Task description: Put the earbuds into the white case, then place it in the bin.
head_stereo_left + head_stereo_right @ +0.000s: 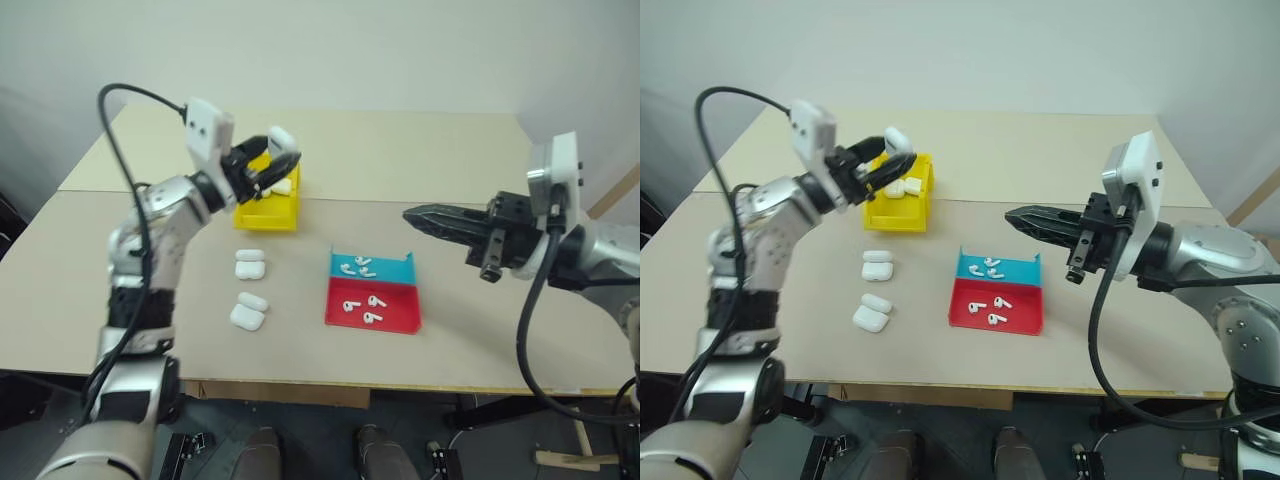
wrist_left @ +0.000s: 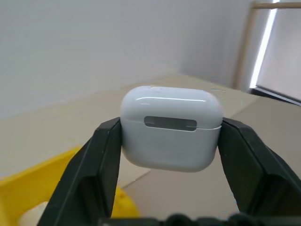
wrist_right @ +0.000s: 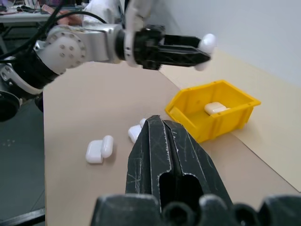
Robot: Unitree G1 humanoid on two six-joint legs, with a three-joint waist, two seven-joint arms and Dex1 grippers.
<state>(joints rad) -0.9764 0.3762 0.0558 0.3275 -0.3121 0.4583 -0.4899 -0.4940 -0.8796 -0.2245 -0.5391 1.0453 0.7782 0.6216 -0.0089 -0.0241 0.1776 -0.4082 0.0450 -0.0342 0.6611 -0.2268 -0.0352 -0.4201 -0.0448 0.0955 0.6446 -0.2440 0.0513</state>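
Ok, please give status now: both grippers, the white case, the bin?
Left gripper shut on white case, above yellow bin. Right gripper shut, empty. Two cases already in bin, nothing blocking.

Open air above the bin (image 1: 268,212), two cases (image 1: 283,186) already inside.

We see even, fairly bright indoor light on the desk (image 1: 450,150), with only soft short shadows beside the red-and-blue tray (image 1: 372,303) and the yellow bin (image 1: 268,212). In the left wrist view the white case (image 2: 171,133) carries a soft glare streak along its top, a bright strip of light stands at the far edge, and the background is out of focus. In the right wrist view we get a sharp right tool (image 3: 171,160) up close and a softer left tool (image 3: 181,51) beyond.
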